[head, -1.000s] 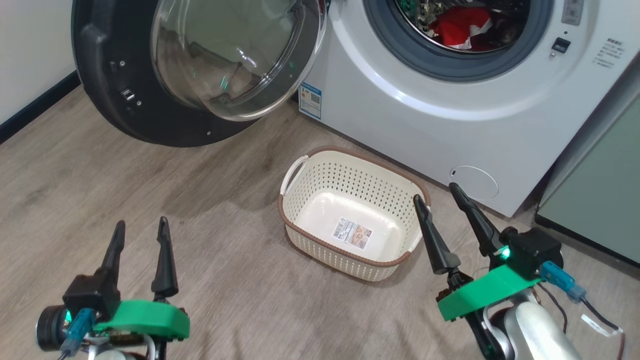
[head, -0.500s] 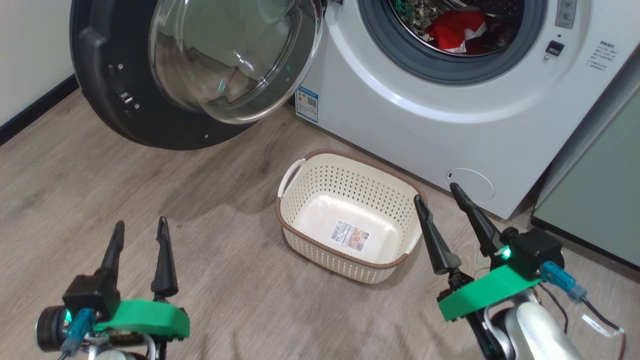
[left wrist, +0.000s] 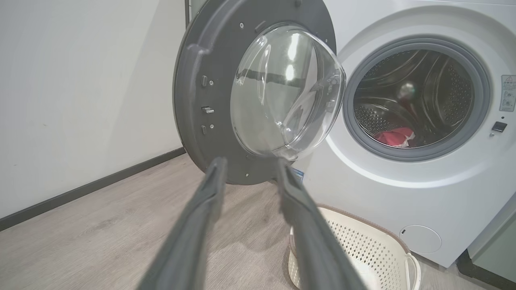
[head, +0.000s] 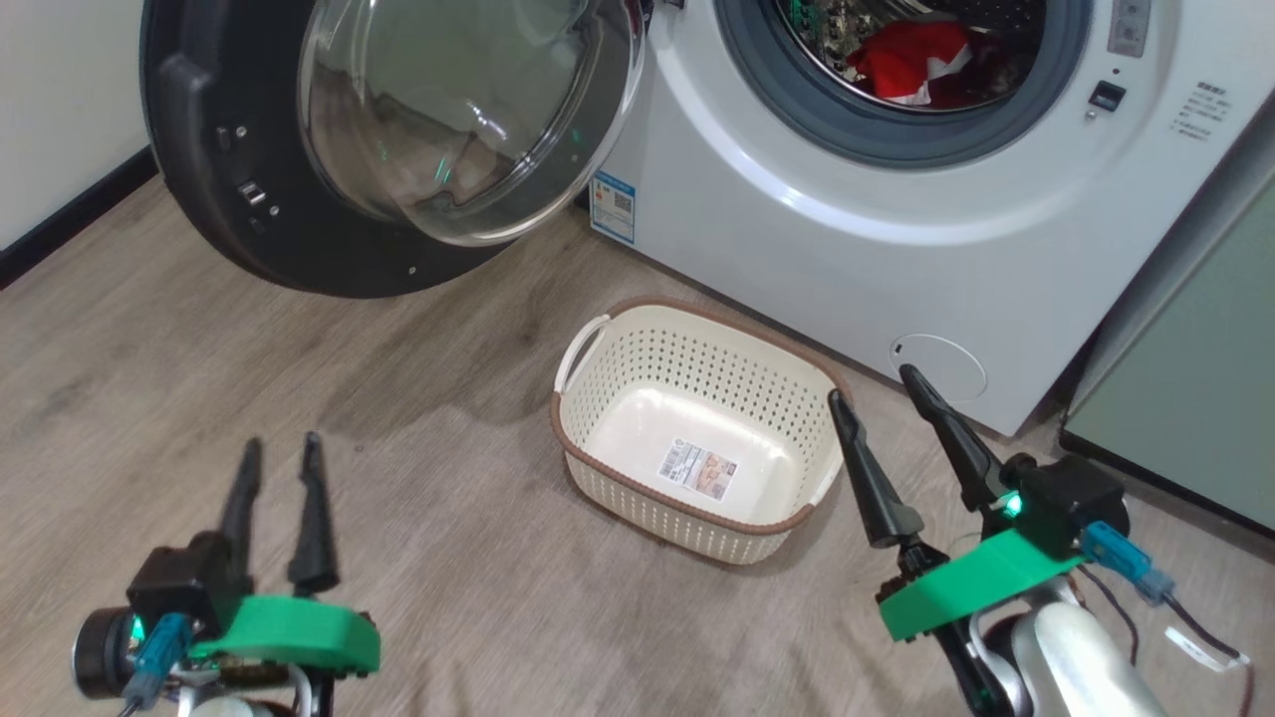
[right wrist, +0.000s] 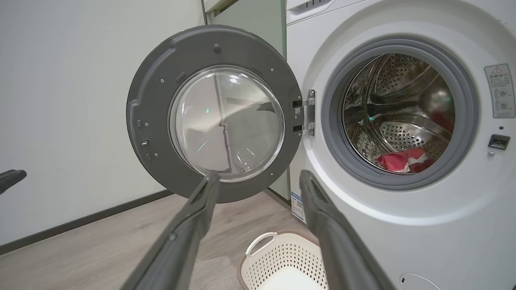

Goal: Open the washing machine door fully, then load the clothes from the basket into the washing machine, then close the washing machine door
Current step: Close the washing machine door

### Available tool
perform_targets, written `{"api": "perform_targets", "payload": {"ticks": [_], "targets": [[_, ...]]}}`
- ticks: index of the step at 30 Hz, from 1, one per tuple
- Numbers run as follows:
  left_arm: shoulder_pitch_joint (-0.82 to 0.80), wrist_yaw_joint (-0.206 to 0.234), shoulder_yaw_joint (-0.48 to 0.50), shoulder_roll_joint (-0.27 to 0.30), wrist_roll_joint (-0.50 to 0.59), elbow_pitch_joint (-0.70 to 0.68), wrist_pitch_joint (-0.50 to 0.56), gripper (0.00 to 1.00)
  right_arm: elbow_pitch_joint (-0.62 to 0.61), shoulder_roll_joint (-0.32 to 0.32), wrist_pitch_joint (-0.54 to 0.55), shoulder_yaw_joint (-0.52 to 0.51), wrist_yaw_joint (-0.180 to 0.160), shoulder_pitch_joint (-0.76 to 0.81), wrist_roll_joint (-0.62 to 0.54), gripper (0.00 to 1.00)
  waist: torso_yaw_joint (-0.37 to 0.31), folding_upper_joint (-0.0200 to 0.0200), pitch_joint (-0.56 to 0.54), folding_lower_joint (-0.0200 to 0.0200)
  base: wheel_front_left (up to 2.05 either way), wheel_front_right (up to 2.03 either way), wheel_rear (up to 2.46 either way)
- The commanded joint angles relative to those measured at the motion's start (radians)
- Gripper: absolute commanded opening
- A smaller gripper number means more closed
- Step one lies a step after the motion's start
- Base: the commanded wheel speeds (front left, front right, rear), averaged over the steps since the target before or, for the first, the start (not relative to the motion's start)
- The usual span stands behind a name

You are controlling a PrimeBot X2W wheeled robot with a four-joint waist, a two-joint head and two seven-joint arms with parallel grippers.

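My left gripper [head: 281, 440] has drawn its fingers closer together than half a second ago. They stand apart with a narrow gap and grasp nothing, hanging over the floor [head: 149, 329] towards its near left side. The head camera has barely shifted, and the basket, door and clothes have not moved.

My right gripper [head: 871, 383] is spread wide with nothing between its fingers. It hovers just beside the right end of the basket [head: 697, 311], though I cannot tell whether its near finger touches the rim.

The basket stands on the floor close in front of the washing machine [head: 847, 259], below the machine's opening, with its label [head: 697, 470] showing on the bare bottom.

The washing machine door [head: 199, 199] hangs swung wide on its hinge [right wrist: 308, 112] to the left of the opening, its glass bowl facing out into the room.

The clothes [head: 911, 65], red with a little white, lie at the bottom of the drum [right wrist: 403, 133].
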Motion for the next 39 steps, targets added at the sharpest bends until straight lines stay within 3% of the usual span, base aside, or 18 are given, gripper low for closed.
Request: {"api": "perform_targets", "payload": {"ticks": [1, 9, 15, 21, 27, 30, 35, 39], "targets": [[-0.025, 0.007, 0.024, 0.001, 0.000, -0.044, -0.010, 0.00, -0.037, -0.014, -0.009, 0.015, 0.000, -0.015, -0.002, 1.00, 0.002, 0.0000, 0.003, 0.0000, 0.00, 0.00, 0.00], [-0.080, 0.034, 0.071, 0.001, -0.017, -0.131, -0.010, 0.00, -0.068, -0.059, -0.009, -0.003, 0.000, -0.008, -0.026, 1.00, 0.020, 0.0000, 0.097, 0.0000, 0.00, 0.00, 0.00], [-0.229, 0.023, 0.168, 0.002, 0.006, -0.166, -0.010, 0.00, -0.109, -0.118, -0.009, -0.003, 0.000, -0.017, -0.033, 1.00, 0.029, 0.0000, 0.199, 0.0000, 0.00, 0.00, 0.00], [-0.383, -0.023, 0.337, 0.087, 0.000, -0.138, -0.010, 0.00, -0.163, -0.163, -0.004, 0.004, 0.000, -0.056, -0.036, 1.00, -0.035, 0.0000, 0.297, 0.0000, 0.00, 0.00, 0.00], [-0.564, -0.084, 0.464, 0.257, 0.004, 0.015, -0.010, 0.00, -0.187, -0.191, 0.006, 0.001, 0.000, -0.090, -0.034, 1.00, -0.093, 0.0000, 0.368, 0.0000, 0.00, 0.00, 0.00], [-0.651, -0.090, 0.489, 0.341, 0.042, 0.110, -0.010, 0.00, -0.191, -0.201, 0.007, 0.007, 0.000, -0.104, -0.033, 1.00, -0.117, 0.0000, 0.392, 0.0000, 0.00, 0.00, 0.00], [-0.787, -0.066, 0.545, 0.414, 0.026, 0.362, -0.010, 0.00, -0.185, -0.208, 0.005, 0.016, 0.000, -0.122, -0.027, 1.00, -0.146, 0.0000, 0.413, 0.0000, 0.00, 0.00, 0.00], [-0.913, -0.074, 0.623, 0.442, -0.092, 0.616, 0.029, 0.00, -0.174, -0.204, 0.002, 0.023, 0.000, -0.135, -0.023, 1.00, -0.167, 0.0000, 0.416, 0.0000, 0.00, 0.00, 0.00]]}}
